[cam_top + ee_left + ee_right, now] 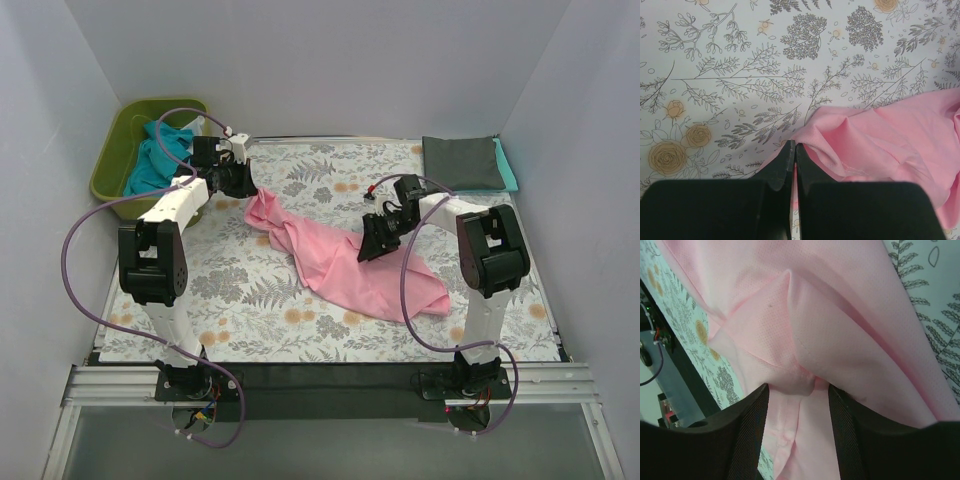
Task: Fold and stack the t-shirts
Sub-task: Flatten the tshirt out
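The pink t-shirt (340, 262) lies crumpled across the middle of the floral table cloth (330, 175). My left gripper (246, 186) is shut on the shirt's far-left edge. In the left wrist view my left gripper (794, 148) has its fingers pressed together with pink cloth (890, 145) at the tips. My right gripper (372, 246) is down on the shirt's middle. In the right wrist view my right gripper (797, 392) is open, with a raised fold of the pink shirt (805, 355) between the fingers. A folded dark grey t-shirt (460, 162) lies at the back right on a teal one (510, 168).
The olive-green tub (112, 165) stands at the back left with teal t-shirts (152, 160) bunched in it, just left of my left gripper. White walls close in the table on three sides. The black front rail (330, 378) runs along the near edge.
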You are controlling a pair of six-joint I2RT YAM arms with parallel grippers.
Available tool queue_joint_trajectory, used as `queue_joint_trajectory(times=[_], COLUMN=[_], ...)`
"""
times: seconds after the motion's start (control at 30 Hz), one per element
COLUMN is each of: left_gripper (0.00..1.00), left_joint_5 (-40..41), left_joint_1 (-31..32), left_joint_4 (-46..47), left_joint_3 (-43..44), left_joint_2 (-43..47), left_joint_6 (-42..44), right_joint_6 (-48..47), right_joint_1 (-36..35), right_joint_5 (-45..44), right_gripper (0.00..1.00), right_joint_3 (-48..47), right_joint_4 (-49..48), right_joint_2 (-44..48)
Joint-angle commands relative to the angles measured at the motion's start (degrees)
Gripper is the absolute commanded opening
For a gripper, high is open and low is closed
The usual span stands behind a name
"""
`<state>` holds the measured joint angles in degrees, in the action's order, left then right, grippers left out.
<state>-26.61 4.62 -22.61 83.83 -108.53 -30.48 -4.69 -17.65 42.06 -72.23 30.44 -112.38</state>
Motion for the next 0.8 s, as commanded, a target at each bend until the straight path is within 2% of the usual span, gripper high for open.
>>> queue_joint_trajectory(times=[0.0,0.1,0.3,0.53,0.6,0.77], left_gripper=[0.0,0.0,0.0,0.0,0.0,0.0], left_joint_5=[-0.28,-0.2,-0.37,-0.2,-0.2,-0.37], left_joint_1=[-0.32,-0.32,-0.32,-0.32,-0.32,-0.32], left_joint_4=[0.46,0.55,0.73,0.73,0.73,0.73], left_joint_3=[-0.51,-0.78,-0.86,-0.86,-0.86,-0.86], left_joint_2=[1.3,1.22,0.95,1.04,1.13,0.78], left_joint_6=[0.42,0.33,0.33,0.51,0.6,0.6], right_joint_6=[0.91,1.08,1.35,-0.23,-1.37,-4.36], right_joint_1=[0.07,0.07,0.07,0.42,0.77,0.78], right_joint_5=[4.43,6.97,11.02,9.8,7.61,7.33], right_gripper=[0.49,0.47,0.36,0.35,0.31,0.15], right_joint_3=[-2.92,-3.01,-1.87,-0.37,0.07,0.07], right_joint_4=[-1.69,-2.31,-2.93,-2.14,-0.56,2.26], right_joint_2=[-0.82,-0.39,3.39,8.13,9.01,9.28])
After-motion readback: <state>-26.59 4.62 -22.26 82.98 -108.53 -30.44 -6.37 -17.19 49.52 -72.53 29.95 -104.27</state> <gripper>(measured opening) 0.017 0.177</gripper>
